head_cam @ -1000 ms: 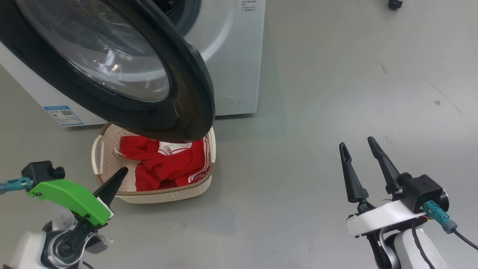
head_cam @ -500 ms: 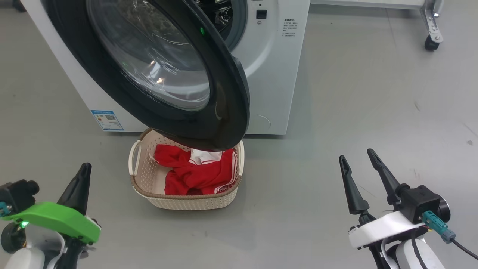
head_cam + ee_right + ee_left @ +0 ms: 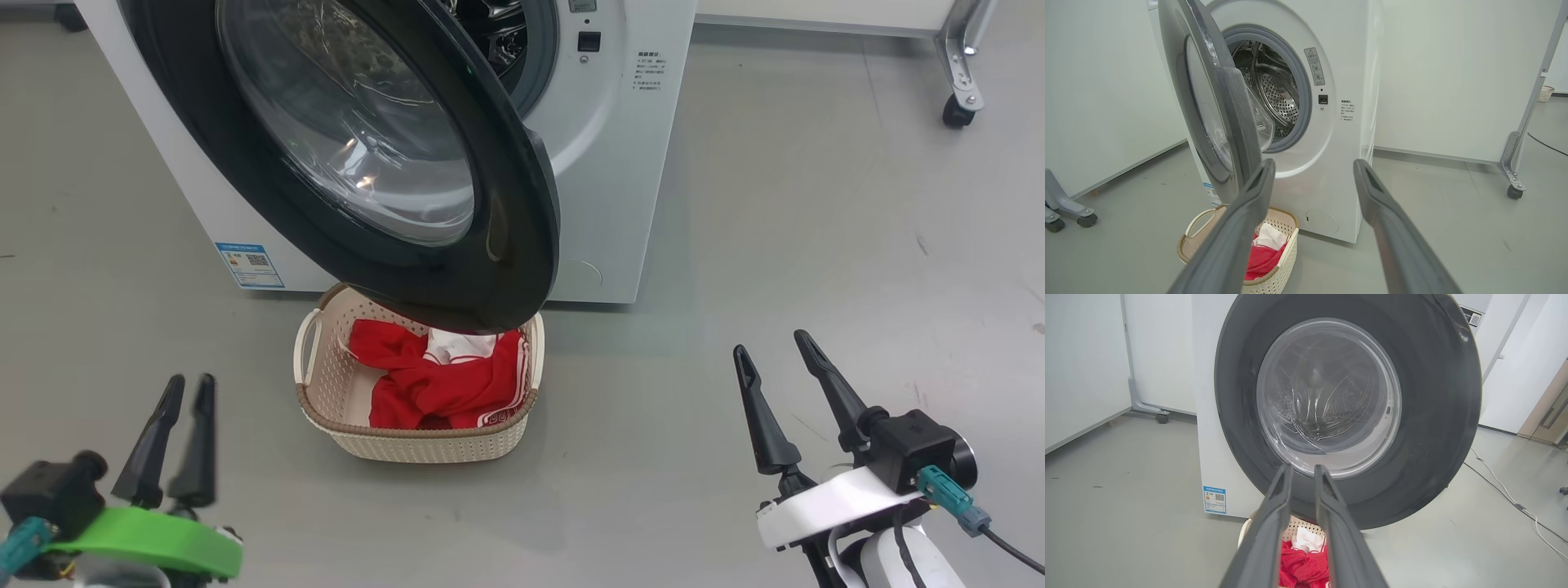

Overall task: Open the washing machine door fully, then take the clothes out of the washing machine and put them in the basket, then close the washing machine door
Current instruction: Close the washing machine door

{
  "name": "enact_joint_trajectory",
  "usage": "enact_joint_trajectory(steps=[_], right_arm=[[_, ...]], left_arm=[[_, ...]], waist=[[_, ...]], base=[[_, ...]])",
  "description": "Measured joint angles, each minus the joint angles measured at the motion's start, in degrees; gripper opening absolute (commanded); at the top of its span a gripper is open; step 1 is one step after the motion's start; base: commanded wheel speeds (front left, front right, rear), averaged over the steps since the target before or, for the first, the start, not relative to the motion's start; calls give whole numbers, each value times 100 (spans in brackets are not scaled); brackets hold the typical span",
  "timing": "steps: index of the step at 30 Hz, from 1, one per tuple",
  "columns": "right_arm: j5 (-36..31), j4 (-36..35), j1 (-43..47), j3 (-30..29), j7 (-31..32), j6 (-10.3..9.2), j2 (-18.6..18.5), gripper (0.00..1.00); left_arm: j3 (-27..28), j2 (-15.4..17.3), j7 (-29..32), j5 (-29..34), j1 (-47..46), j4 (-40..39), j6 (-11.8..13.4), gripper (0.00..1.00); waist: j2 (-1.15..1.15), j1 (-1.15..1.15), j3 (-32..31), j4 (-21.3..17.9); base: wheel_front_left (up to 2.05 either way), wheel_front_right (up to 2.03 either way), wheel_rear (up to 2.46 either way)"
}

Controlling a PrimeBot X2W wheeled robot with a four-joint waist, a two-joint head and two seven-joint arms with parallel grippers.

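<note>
The washing machine [image 3: 620, 163] stands at the top with its steel drum [image 3: 1274, 90] showing. The washing machine door [image 3: 522, 245], black-rimmed with a glass bowl, hangs open and juts out over the basket [image 3: 433, 445] on the floor below it. Red clothes [image 3: 441, 384] with a white part lie in the basket. My left gripper [image 3: 190, 384] is at the lower left, well short of the basket, its fingers slightly apart with nothing between them. In the left wrist view it [image 3: 1302, 468] points at the door [image 3: 1433, 416]. My right gripper [image 3: 770, 345] stands wide open and empty at the lower right.
Bare grey floor lies around the basket and between my arms. A wheeled frame leg [image 3: 959, 82] stands at the back right. Another caster [image 3: 1069, 218] is off to the left, a cable [image 3: 1506, 494] runs over the floor, and a blue label [image 3: 249, 265] is stuck low on the machine.
The head camera has lifted, so more of the machine shows. My left gripper has drawn back from the basket's near corner and its fingers have parted. The right gripper keeps its pose.
</note>
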Motion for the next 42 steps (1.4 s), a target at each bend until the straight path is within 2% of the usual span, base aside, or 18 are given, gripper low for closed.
enact_joint_trajectory(steps=[18, 42], right_arm=[[0, -24, 30, -20, 0, 0, 35, 100], [-1, -24, 37, -57, 0, 16, 60, 100]], left_arm=[[-249, -97, -120, 435, 186, 123, -2, 100], [-234, -224, -169, 548, 186, 218, -2, 100]], waist=[[0, 0, -4, -42], [0, 0, -7, -48]], base=[[0, 0, 0], [0, 0, 0]])
